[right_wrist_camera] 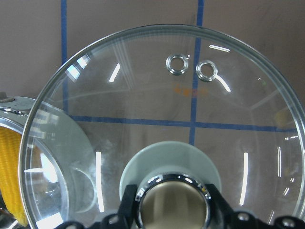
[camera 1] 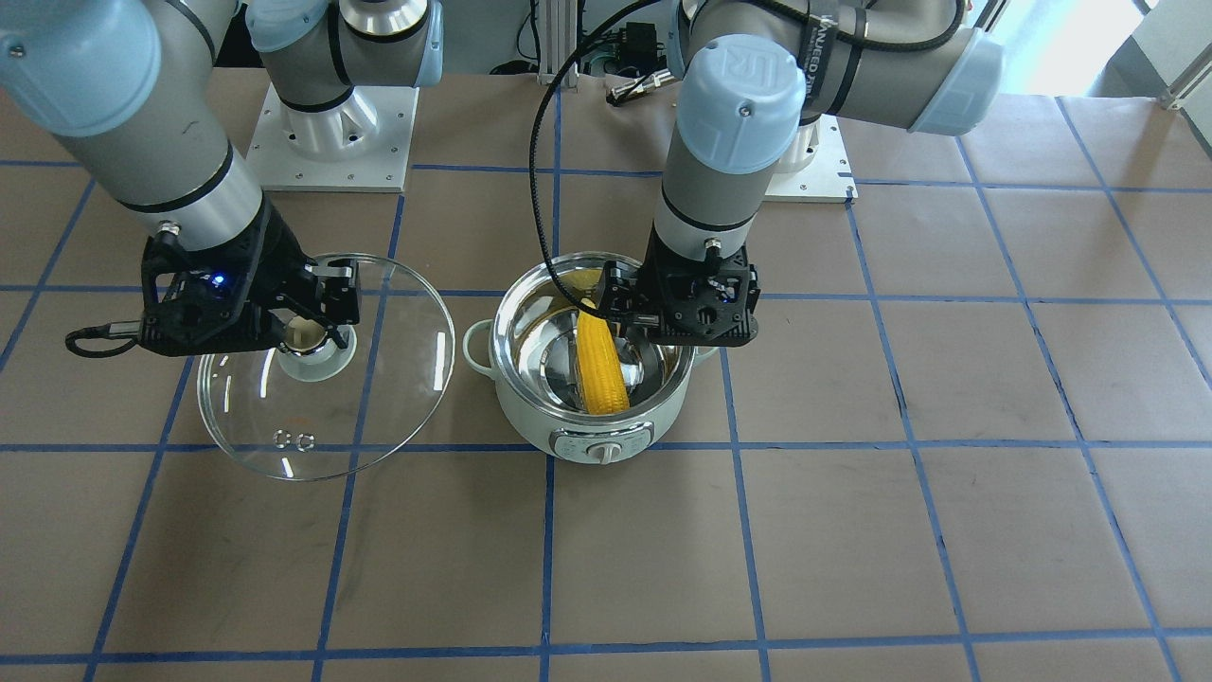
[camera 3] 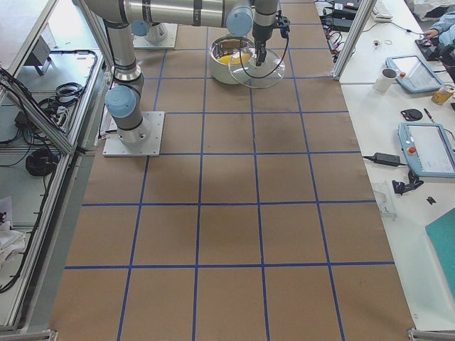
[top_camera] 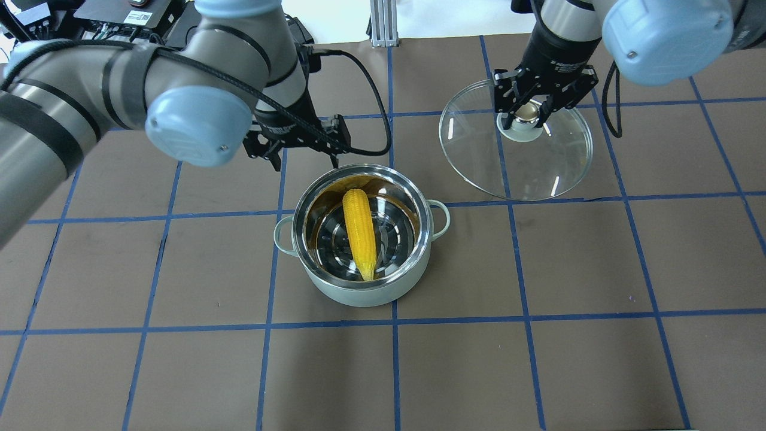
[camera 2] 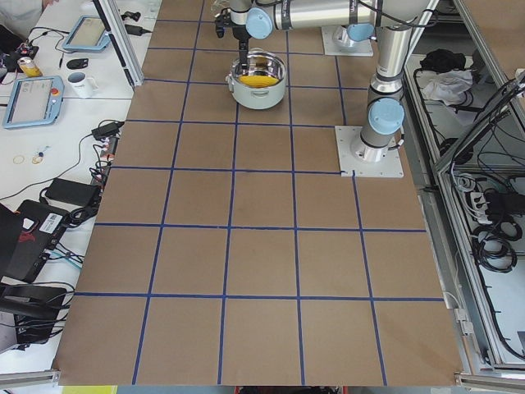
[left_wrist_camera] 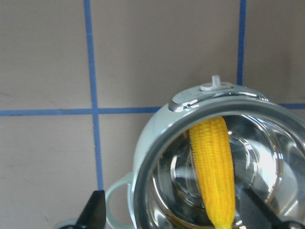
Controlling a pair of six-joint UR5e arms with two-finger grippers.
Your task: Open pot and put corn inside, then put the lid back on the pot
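Observation:
The mint-green pot stands open at mid-table, also in the overhead view. The yellow corn lies inside it, tip away from the knob side; it also shows in the front view and the left wrist view. My left gripper is open and empty above the pot's back rim, fingers apart. My right gripper is shut on the knob of the glass lid and holds it beside the pot. Through the lid the pot's rim shows.
The table is brown with a blue tape grid. Two arm base plates sit at the robot's side. A black cable loops from the left wrist behind the pot. Desks with tablets flank the table's far side.

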